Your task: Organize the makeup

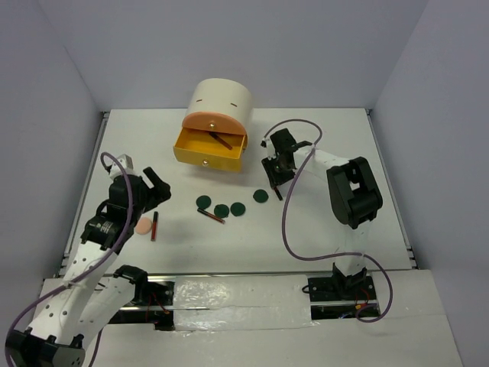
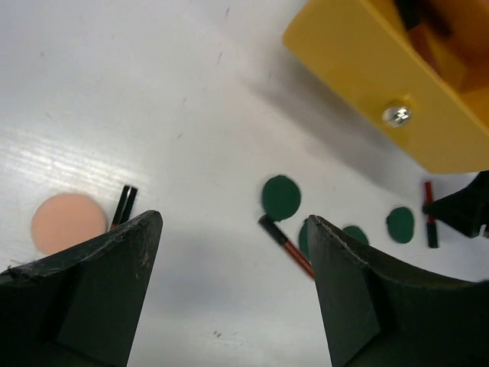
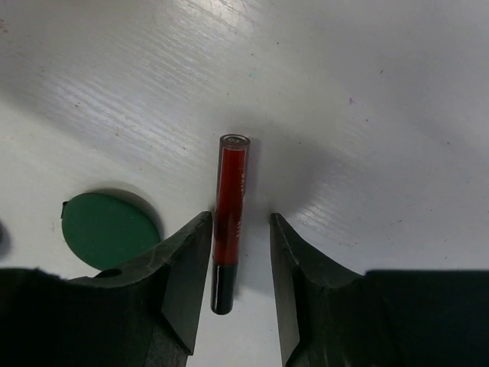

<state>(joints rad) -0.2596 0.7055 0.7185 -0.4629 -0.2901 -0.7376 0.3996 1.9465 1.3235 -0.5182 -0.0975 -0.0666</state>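
Several dark green discs (image 1: 221, 210) lie in a row mid-table, with a dark-red stick (image 1: 211, 215) just in front of them. A peach puff (image 1: 144, 226) and a second stick (image 1: 154, 226) lie at the left. My left gripper (image 1: 162, 186) hovers above and right of the puff, open and empty (image 2: 233, 220). The left wrist view shows the puff (image 2: 67, 222), a disc (image 2: 281, 196) and the stick (image 2: 286, 246). My right gripper (image 3: 241, 219) is down on the table astride a third stick (image 3: 231, 206). One finger touches it and a gap shows at the other. A disc (image 3: 107, 229) lies beside it.
The cream drum cabinet (image 1: 221, 103) stands at the back centre. Its yellow drawer (image 1: 210, 157) is pulled out, with a stick (image 1: 221, 140) lying inside. The drawer front (image 2: 382, 69) is near my left gripper. White walls close the table on three sides.
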